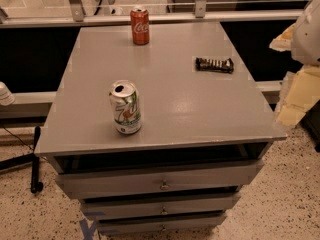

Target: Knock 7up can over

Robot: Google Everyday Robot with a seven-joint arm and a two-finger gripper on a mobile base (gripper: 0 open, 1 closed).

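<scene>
The 7up can (125,107) stands upright near the front left of the grey cabinet top (200,109). It is white and silver with green lettering and an opened silver top. My gripper (294,101) shows as pale white and yellowish parts at the right edge of the view, beyond the cabinet's right side. It is well to the right of the can and not touching it.
A red Coca-Cola can (140,26) stands upright at the back of the top. A dark snack bar wrapper (214,64) lies at the right. Drawers (160,184) sit below the front edge. A railing (150,16) runs behind. A speckled floor surrounds the cabinet.
</scene>
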